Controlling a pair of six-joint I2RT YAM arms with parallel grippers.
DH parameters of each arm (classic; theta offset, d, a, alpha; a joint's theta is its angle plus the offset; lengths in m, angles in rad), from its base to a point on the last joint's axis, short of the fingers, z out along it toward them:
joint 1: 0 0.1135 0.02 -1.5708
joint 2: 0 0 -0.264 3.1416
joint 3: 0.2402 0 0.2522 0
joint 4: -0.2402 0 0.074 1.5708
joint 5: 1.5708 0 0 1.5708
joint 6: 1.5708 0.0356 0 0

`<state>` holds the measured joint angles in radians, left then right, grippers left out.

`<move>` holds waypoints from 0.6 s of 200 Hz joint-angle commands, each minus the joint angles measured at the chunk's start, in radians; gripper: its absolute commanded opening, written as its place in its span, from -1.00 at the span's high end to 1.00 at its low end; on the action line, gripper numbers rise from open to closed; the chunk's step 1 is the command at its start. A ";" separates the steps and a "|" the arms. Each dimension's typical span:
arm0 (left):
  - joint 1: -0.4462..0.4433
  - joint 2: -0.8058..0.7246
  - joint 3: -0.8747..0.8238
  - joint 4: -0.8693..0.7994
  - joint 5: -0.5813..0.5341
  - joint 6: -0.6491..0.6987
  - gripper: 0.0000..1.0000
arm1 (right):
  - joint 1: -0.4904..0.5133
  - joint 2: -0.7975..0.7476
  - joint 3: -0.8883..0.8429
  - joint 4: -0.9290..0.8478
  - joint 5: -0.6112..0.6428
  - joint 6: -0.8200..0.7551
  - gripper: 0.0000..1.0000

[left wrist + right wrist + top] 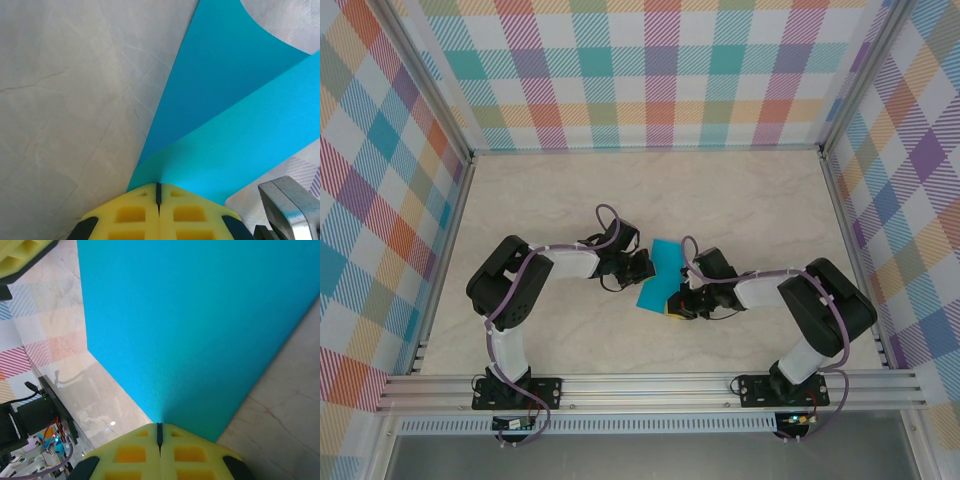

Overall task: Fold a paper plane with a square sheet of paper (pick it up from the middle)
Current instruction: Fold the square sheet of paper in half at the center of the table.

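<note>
- two pincers were on the square sheet of paper [660,275]: your left gripper [159,196] was pressed together on one edge, and your right gripper [160,435] was shut and pressing on top of it. in each wrist view the yellow halves met on top of the paper.
- the sheet lay doubled over near the middle of the table [750,200], under both grippers. part of it looked lifted rather than lying flat, which i judged from the bow in it.
- you probably pressed on it with both grippers because so limp a sheet needs holding down to stay steerable for a fold; with one gripper alone it would likely shift.
- the paper was thin, plain teal-blue and matte, with no crease that i could make out. in the left wrist view it swept up in a broad twist, its far edge arcing.
- the pads [130,455] were yellow and soft-looking, moulded with square recesses, which should grip thin paper without tearing it.
- the table was pale, marble-veined and faintly glossy, so a dropped sheet might slide.
</note>
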<state>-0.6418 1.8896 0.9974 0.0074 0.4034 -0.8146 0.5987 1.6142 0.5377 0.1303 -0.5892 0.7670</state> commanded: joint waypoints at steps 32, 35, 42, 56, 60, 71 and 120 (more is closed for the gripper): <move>-0.015 0.034 -0.037 -0.089 -0.038 0.023 1.00 | 0.008 -0.021 -0.036 -0.052 0.036 -0.020 1.00; -0.015 0.034 -0.037 -0.089 -0.038 0.024 1.00 | 0.007 -0.033 -0.029 -0.060 0.037 -0.020 1.00; -0.015 0.034 -0.039 -0.089 -0.040 0.025 1.00 | 0.007 -0.058 -0.017 -0.073 0.037 -0.020 1.00; -0.014 0.032 -0.043 -0.087 -0.044 0.025 1.00 | 0.007 -0.093 0.007 -0.072 0.023 -0.013 1.00; -0.015 0.032 -0.043 -0.087 -0.044 0.025 1.00 | 0.007 -0.098 0.015 -0.073 0.021 -0.009 1.00; -0.015 0.032 -0.043 -0.084 -0.042 0.024 1.00 | 0.007 -0.099 0.033 -0.068 0.016 0.003 1.00; -0.015 0.031 -0.038 -0.086 -0.040 0.025 1.00 | 0.008 -0.029 0.044 0.006 0.004 0.038 1.00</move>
<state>-0.6422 1.8896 0.9974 0.0082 0.4034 -0.8135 0.6006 1.5425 0.5728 0.1047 -0.5720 0.7868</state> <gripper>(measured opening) 0.037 0.041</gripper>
